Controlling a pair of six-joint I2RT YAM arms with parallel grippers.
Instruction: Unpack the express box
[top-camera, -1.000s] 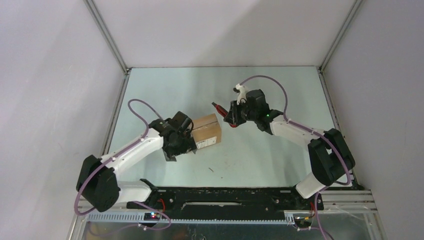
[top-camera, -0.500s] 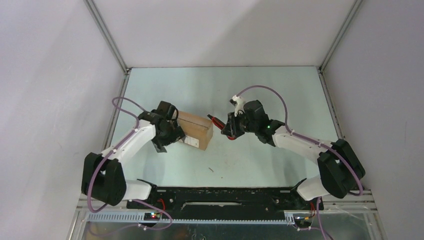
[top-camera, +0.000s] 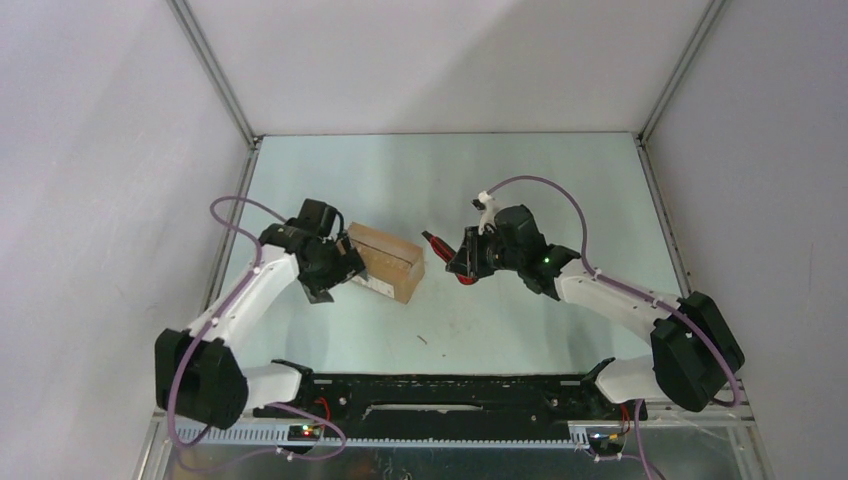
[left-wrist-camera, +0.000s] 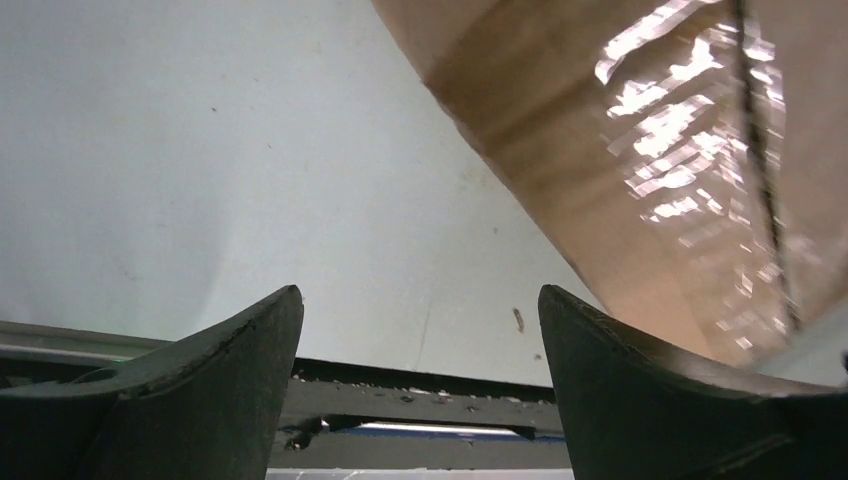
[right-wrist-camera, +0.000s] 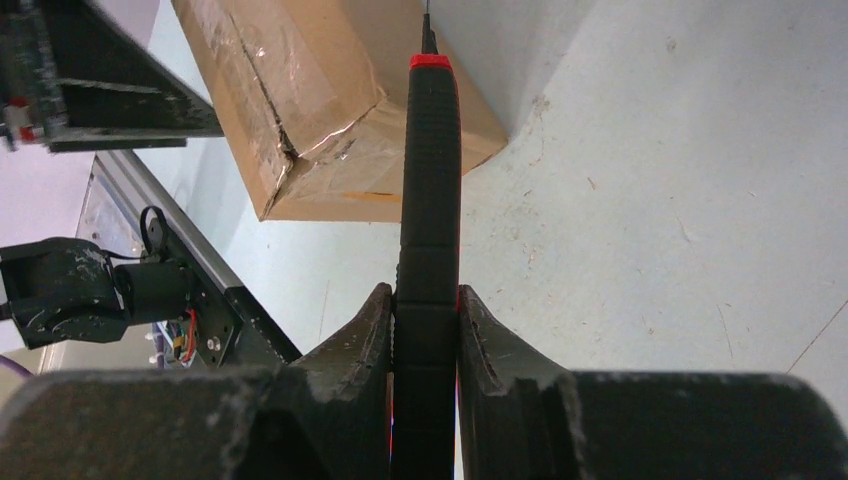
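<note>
Express box (top-camera: 386, 262) sits on the table (top-camera: 540, 180), left of centre, long axis angled, between the two arms. It's closed: glossy clear tape (right-wrist-camera: 262, 88) runs along the seam and wraps over the end.

Left gripper (top-camera: 338, 262) is at the box's left end. In the left wrist view the fingers (left-wrist-camera: 210, 390) stand wide apart with bare table showing in the gap. The box is up and to the right of that gap, not between the fingers. Its lower edge comes down close to the right finger, and I can't tell from this angle whether they touch. Nothing is held.

Right gripper (right-wrist-camera: 426, 300) is clamped narrow on a knife (right-wrist-camera: 430, 190), with both fingers pressed against the black handle below its red collar. The knife sticks straight out ahead of the gripper, pointing at the box's right end. From above, the tip is just beside the box's upper right corner. The blade is too thin to say whether it touches the cardboard.
</note>
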